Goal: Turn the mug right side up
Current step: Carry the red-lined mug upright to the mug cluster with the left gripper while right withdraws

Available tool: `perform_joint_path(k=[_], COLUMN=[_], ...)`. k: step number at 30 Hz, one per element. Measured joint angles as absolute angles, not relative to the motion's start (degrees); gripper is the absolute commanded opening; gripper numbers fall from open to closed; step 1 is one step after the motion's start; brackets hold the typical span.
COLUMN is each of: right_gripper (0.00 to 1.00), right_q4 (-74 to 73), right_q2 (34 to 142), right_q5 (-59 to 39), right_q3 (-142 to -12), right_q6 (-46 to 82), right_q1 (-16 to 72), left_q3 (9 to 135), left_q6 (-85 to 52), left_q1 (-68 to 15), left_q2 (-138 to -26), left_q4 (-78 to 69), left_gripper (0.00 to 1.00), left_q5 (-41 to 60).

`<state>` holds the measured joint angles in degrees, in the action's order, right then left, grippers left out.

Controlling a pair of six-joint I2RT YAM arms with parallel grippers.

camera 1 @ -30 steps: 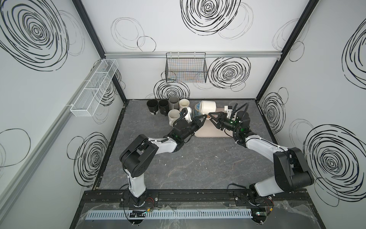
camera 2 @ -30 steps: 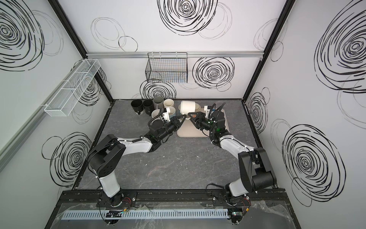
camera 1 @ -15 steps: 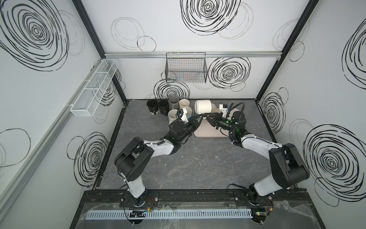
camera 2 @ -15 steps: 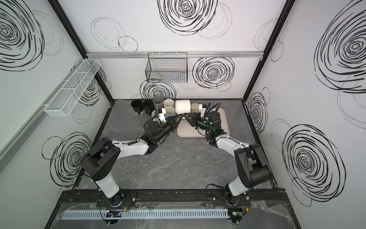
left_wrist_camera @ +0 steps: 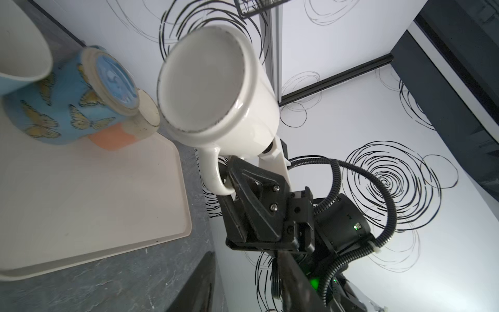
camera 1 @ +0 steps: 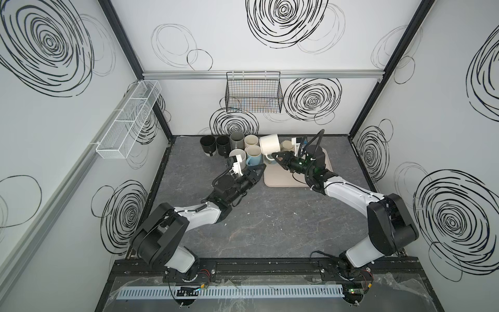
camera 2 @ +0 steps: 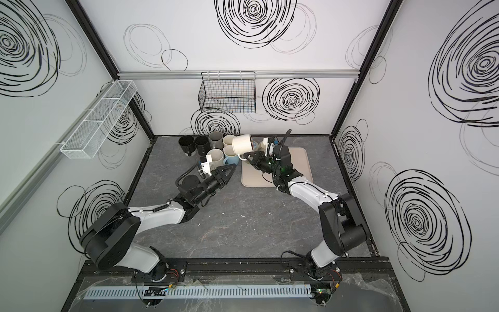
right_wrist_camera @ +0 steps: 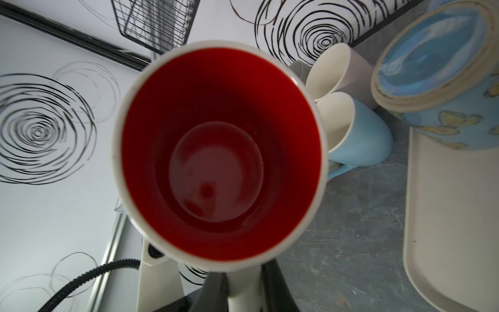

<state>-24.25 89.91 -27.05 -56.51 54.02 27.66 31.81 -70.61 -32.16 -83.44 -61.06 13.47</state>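
Tilting mug (camera 1: 270, 146) toward upright, held sideways off the table at far corner of tray (camera 1: 286, 181).
From top: pinched by handle in right gripper (camera 1: 278, 159); left gripper (camera 1: 256, 173) just beside tray, grip unreadable. From left wrist: showing mug (left_wrist_camera: 216, 89) base. From right wrist: looking into red interior. Roll slowly to rim-up; lower gently onto table left of tray.

White-shelled arms (camera 1: 348, 193), black joints (camera 1: 388, 224) and triangular black jaws — ribbed cables (left_wrist_camera: 334, 175), silver screws (left_wrist_camera: 273, 207), a green light (left_wrist_camera: 313, 283).

No words, brands or numbers can be read anywhere: the white mug (left_wrist_camera: 205, 81) is unmarked, the blue mug (left_wrist_camera: 54, 116) at frame left carries butterflies (pictures, not lettering), and the walls (camera 1: 378, 40) show only spirals (camera 1: 313, 101).
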Motion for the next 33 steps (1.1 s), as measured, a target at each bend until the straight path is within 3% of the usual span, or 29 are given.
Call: perform_joint_path(k=[8,16,24,33], right_gripper=[0.00,0.00,0.00,0.00], right_q4=[-6.94,-1.13,3.29,7.20], right_q2=[94.39,100.97,114.54,130.37], right_q5=[-11.55,0.14,7.97,12.84], right_q3=[-63.48,-68.60,-82.70,-99.85], right_q6=[33.34,16.32,5.08,0.89], right_q1=[38.59,49.30,55.09,57.10], left_q3=[21.12,16.93,14.15,10.70], left_q6=[-64.64,-60.71,-59.11,-59.51], left_q1=[-22.26,-7.86,1.13,6.04], left_q2=[-67.79,-55.33,-51.11,-53.60], left_q4=[-44.64,-29.74,-20.69,-20.12], left_gripper=[0.46,0.45,0.44,0.43], left_q5=[14.15,17.12,20.51,22.81])
